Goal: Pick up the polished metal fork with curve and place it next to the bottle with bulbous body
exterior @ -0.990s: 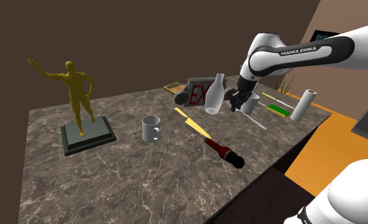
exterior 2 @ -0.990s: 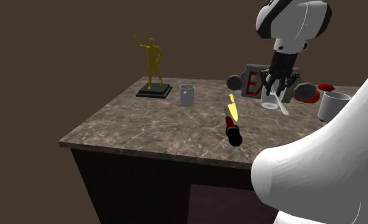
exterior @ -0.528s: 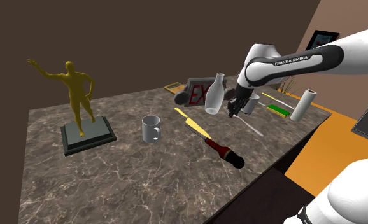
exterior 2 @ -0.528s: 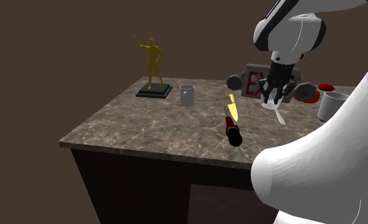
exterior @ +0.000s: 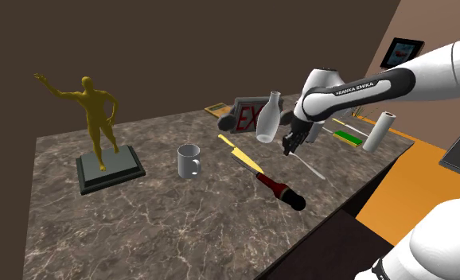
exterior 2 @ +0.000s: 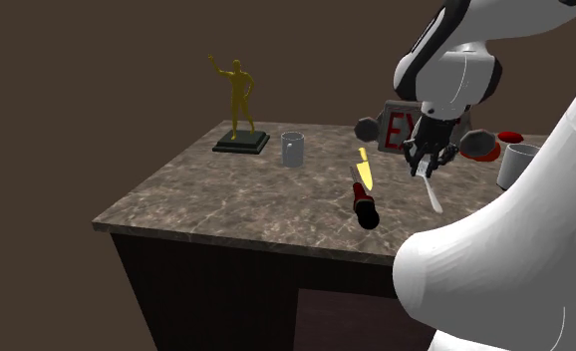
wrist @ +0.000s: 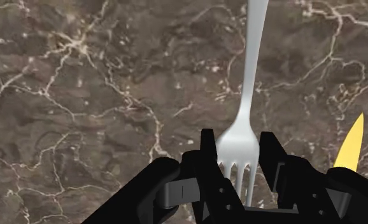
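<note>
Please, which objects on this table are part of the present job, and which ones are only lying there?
Part of the job: the fork, clasped in the gripper; the bottle, beside which the fork should go.

Only lying about: gold statue, mug, knife, exit sign, white cylinder.

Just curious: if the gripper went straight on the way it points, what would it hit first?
Probably the dark marbled tabletop right ahead of the gripper; the fork it clasps might touch first.
</note>
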